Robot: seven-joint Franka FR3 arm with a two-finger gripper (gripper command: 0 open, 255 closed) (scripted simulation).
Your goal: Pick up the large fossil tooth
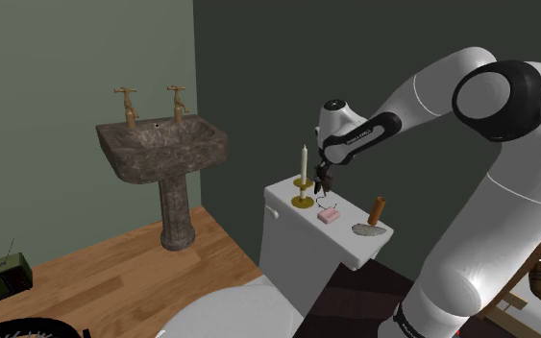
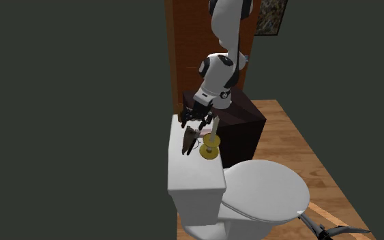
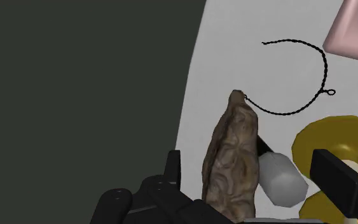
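A white toilet tank lid (image 1: 283, 200) is seen carrying several small things. The large fossil tooth (image 3: 233, 159), brown and rough, is seen close to the back edge of the lid, next to a white candle (image 1: 304, 161) in a gold holder (image 1: 303, 201). Its narrow tip touches the end of a thin black cord (image 3: 311, 95). A pink block (image 1: 329, 217) is set a little farther along the lid.

The black tool (image 3: 247, 159) is placed directly over the tooth, with its fingers spread wide. The tooth is framed between them but is not seen to be touched by either finger, so it is judged not yet gripped. The candle's top is also caught between the tooth and one finger.

The step in hand is judged to be the closing of the grasp. It is best done with the tool shifted slightly off the candle, so that only the tooth is enclosed. The fingers should be closed across the tooth's thick middle, not its tapered tip. The uneven surface may allow twisting, so a straight, slow lift is advised. The cord may be dragged along if it is snagged.

The white arm (image 1: 508, 173) is arched high from its stand, with the forearm reaching towards the shoulder view's left and the wrist bent steeply downward. The tool is thus pointed almost straight down at the lid.
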